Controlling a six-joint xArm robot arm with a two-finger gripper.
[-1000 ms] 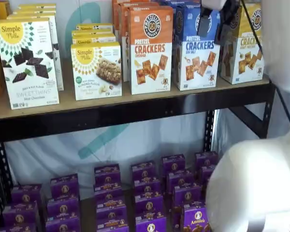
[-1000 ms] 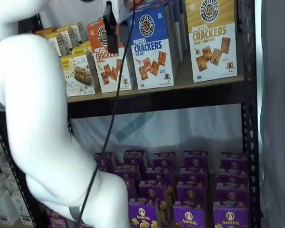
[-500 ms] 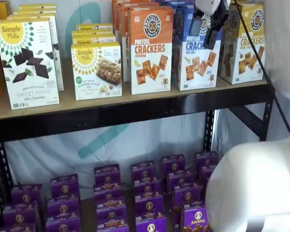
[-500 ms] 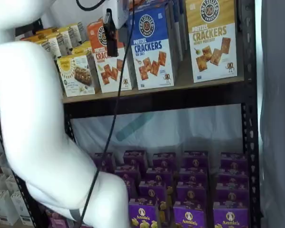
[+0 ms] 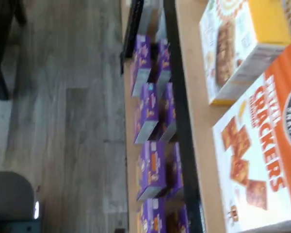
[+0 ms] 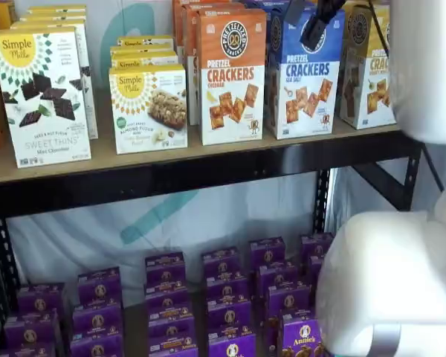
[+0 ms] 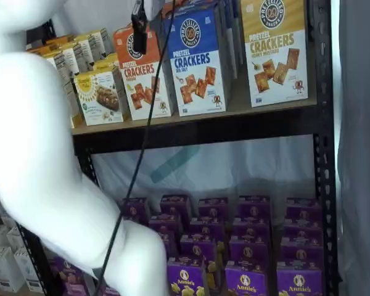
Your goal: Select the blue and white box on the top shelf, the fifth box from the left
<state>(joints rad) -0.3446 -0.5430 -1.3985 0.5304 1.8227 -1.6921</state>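
Nearest my cameras, the white arm (image 6: 386,282) fills the foreground.
Beyond it I see the claw (image 6: 305,21) hanging before the blue and white box (image 6: 305,74), black fingers (image 6: 316,26) spread with a gap. That box stands on the top shelf (image 6: 171,160), just beside the orange-topped box (image 6: 233,74).

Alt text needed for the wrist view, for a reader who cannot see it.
An orange cracker box and a yellow-topped snack box stand on the tan wooden shelf. Past its edge are purple boxes lower down and grey plank floor.
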